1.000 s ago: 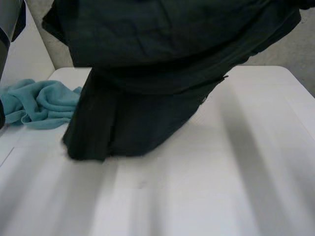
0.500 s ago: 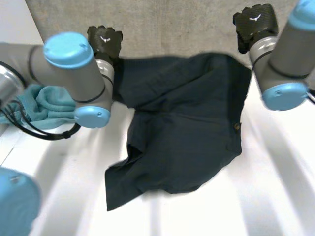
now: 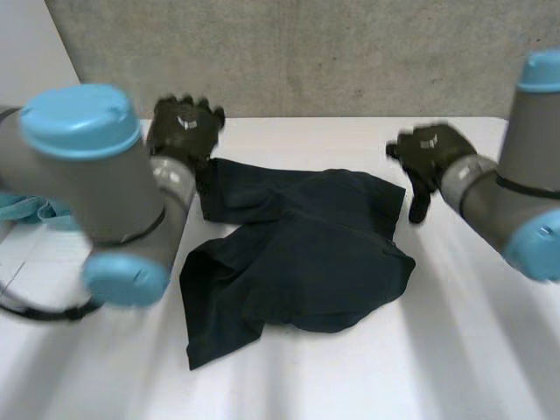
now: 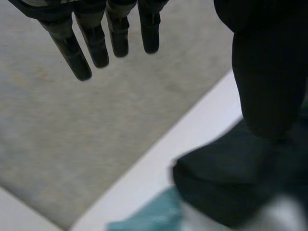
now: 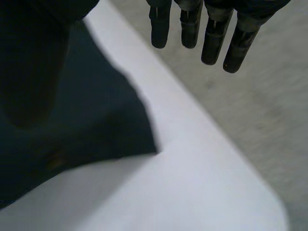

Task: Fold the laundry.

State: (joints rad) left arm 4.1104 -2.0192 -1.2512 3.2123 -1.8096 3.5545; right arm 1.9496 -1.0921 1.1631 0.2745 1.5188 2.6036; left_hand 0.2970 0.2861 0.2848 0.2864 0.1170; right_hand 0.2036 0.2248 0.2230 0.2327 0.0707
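Dark shorts lie rumpled mid-desk, nothing gripped.
Head view: left hand hovers at one far corner and right hand beside the other; I'd spread the bunched near flap flat before any fold. Left wrist view: fingers hang straight and empty, with a teal cloth just beside the shorts. Right wrist view: fingers are equally loose above a flat corner, which the head view leaves unclear.

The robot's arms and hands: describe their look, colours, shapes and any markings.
The left arm and right arm are thick grey tubes with rounded joints closed by light-blue caps. The left hand and right hand are black, each with a small pale mark on its back. In the left wrist view the fingers are slim, black and round-tipped.
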